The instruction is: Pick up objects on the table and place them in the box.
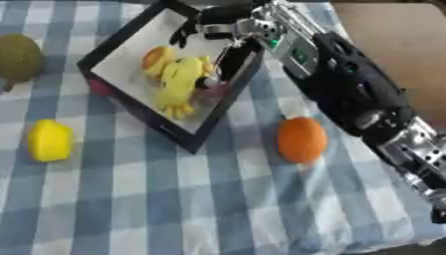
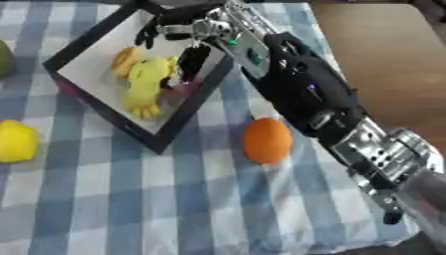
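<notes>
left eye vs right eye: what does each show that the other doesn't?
Left eye only: the green fruit nearly whole at the left edge, and the whole lemon; the right eye cuts off most of the green fruit and part of the lemon.

Right eye only: more of the bare brown surface right of the cloth, and more of the right arm near the lower right corner.

Both: the box holding yellow and orange items, the orange on the checked cloth, and the right hand over the box. No left hand in either.
</notes>
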You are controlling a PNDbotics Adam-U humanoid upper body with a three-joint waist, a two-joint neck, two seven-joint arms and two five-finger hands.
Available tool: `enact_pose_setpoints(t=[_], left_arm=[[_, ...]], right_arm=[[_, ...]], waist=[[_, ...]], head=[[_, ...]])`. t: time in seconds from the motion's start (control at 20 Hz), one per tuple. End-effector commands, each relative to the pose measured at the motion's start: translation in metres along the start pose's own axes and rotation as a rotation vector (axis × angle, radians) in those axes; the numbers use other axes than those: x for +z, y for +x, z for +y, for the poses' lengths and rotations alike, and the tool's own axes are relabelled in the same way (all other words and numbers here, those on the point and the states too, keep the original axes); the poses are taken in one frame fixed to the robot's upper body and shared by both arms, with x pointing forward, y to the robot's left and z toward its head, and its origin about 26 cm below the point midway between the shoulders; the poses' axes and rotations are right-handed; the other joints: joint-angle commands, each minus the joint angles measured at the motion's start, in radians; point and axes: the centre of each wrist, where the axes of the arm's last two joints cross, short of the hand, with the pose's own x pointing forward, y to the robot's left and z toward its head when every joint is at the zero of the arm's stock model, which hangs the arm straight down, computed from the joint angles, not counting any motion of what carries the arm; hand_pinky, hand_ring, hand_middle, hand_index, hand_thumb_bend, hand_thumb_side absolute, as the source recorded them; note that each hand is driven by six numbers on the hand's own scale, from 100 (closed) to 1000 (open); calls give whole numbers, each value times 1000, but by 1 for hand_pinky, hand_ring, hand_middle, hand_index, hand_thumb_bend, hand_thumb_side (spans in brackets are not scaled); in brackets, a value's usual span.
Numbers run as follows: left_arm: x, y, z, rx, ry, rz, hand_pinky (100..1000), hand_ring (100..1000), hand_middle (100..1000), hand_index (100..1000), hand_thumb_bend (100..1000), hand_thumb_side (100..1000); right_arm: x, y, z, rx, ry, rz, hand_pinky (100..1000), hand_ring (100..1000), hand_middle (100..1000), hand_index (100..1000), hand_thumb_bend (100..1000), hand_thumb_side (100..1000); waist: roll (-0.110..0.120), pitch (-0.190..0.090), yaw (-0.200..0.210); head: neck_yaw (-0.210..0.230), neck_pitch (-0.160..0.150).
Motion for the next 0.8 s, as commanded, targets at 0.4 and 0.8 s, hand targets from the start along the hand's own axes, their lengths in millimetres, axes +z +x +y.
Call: enact_pose_setpoints(t=[0.4, 0.8], left_arm=[[7, -2, 24, -77, 55, 15, 865, 1000, 999, 883, 116, 880], [9, -3, 30, -102, 70, 21, 866, 1000, 999, 884, 112, 879]], right_arm=[[118, 46, -54, 7, -263, -79, 902, 896, 777, 911, 267, 234], [170, 49, -29, 32, -127, -121, 902, 894, 786, 886, 218, 329]], waist=[[-21, -55, -51], [-15, -53, -73]], head=[[84, -2], [117, -2]])
